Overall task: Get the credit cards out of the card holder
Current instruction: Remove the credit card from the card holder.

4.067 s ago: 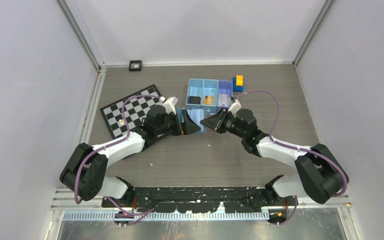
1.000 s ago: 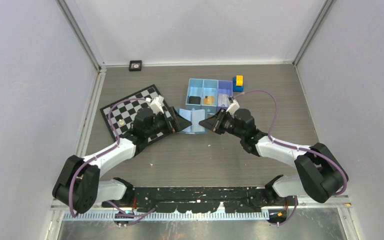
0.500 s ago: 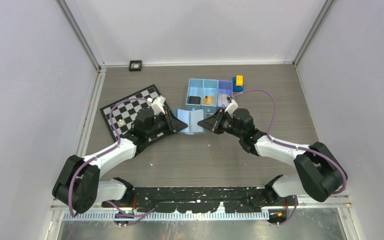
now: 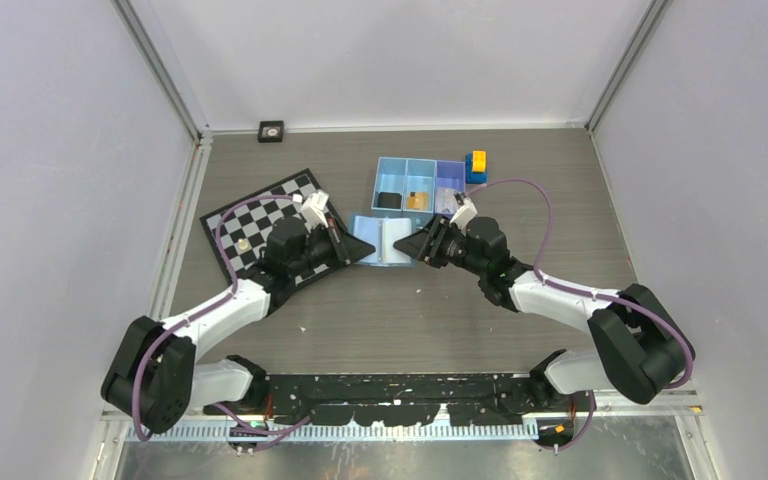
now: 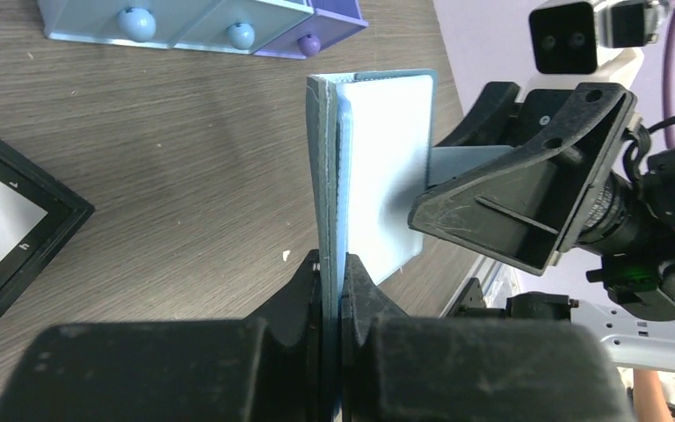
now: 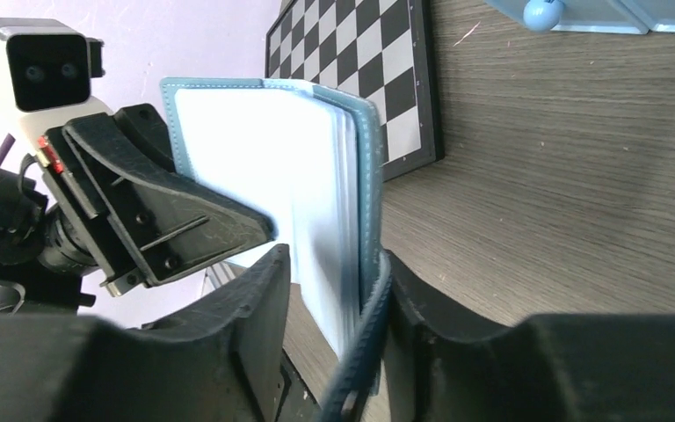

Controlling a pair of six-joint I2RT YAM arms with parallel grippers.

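Note:
The blue card holder (image 4: 384, 240) is held open in the air between my two grippers, its pale inside showing. My left gripper (image 4: 358, 251) is shut on the holder's left flap (image 5: 327, 176), both fingers pressed flat against it. My right gripper (image 6: 332, 286) is open around the right flap (image 6: 272, 176). One finger (image 6: 404, 303) lies against the blue cover and the other finger (image 6: 259, 303) stands apart from the pale leaves. No credit cards show as separate things; I cannot tell whether the pale leaves are cards.
A blue three-compartment tray (image 4: 421, 164) sits just behind the holder, with small items in it. A yellow-and-blue block (image 4: 476, 165) stands at its right end. A chessboard (image 4: 260, 222) lies under the left arm. A small black square (image 4: 271, 131) rests at the back wall.
My left gripper has closed onto the holder's left flap. The right gripper's jaws have parted, so they no longer pinch the right flap. The holder has stayed in place.

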